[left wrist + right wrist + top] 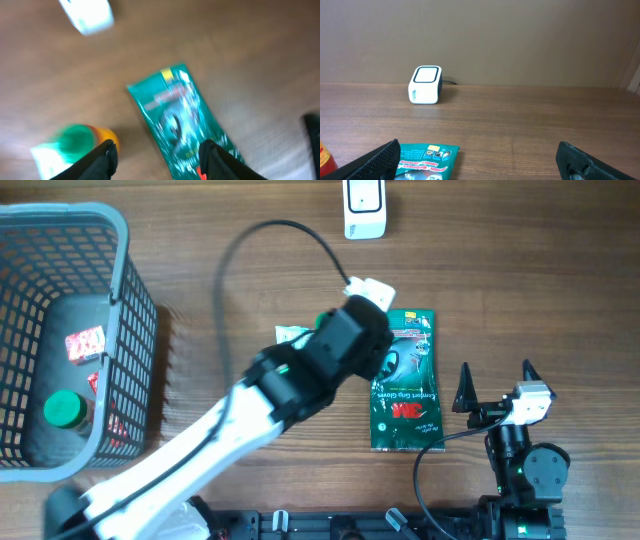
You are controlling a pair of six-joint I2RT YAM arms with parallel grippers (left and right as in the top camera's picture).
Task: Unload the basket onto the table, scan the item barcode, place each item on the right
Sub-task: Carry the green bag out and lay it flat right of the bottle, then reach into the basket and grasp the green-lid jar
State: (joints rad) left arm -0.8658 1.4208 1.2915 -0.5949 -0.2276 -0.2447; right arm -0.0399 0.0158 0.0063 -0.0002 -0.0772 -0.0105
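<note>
A wooden table (560, 270) carries a grey mesh basket (135, 310) at the far left, holding a green-capped bottle (65, 410) and a red-and-white packet (86, 343). A white scanner (364, 205) sits at the top edge. The left arm (300, 375) reaches diagonally from the bottom left, its black wrist covering the left edge of a green glove packet (410, 405) lying flat. A black cable (240, 250) loops above the arm. The right gripper (496, 380) rests right of the packet, apart from it, its 2 fingers spread.
</note>
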